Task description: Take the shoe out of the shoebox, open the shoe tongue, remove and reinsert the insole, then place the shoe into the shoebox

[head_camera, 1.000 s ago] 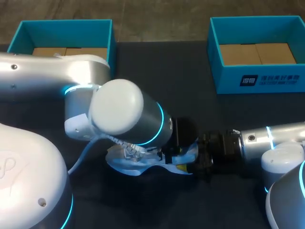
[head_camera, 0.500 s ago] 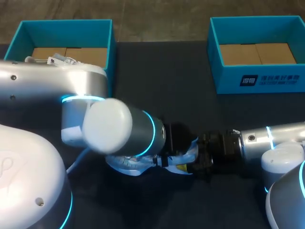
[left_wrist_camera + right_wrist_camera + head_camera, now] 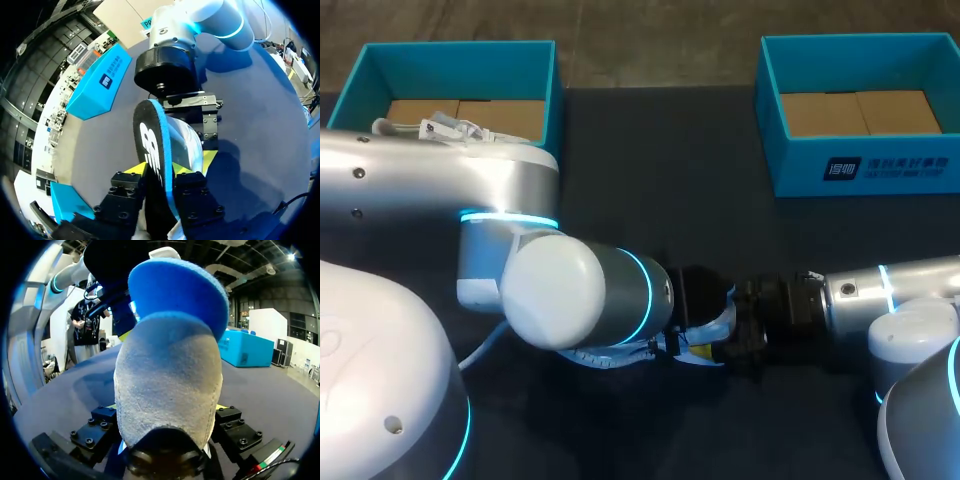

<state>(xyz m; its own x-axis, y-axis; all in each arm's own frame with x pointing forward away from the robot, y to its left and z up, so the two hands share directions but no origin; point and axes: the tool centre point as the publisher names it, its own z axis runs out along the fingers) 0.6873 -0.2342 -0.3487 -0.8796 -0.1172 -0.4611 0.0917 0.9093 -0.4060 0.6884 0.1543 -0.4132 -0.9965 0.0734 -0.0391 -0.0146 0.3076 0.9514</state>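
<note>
- Near middle of bench [image 3: 660,170]: shoe [image 3: 170,385] was out of its box, resting on the surface between the two arms.
- Right gripper [image 3: 167,415] was clamped on one end of the shoe from both sides, probably to brace it.
- Left gripper [image 3: 157,172] was pinched shut on the insole [image 3: 150,145], which stood on edge between its fingers; judged mid removal or reinsertion.
- Shoe's long axis ran left-right, its right end in the right gripper. Could not tell heel from toe.
- Insole's blue end rose above the shoe's grey end.
- Far left: left shoebox [image 3: 550,90] held a second shoe [image 3: 440,128].
- Far right: right shoebox [image 3: 860,165] sat open, well apart from the grippers.
</note>
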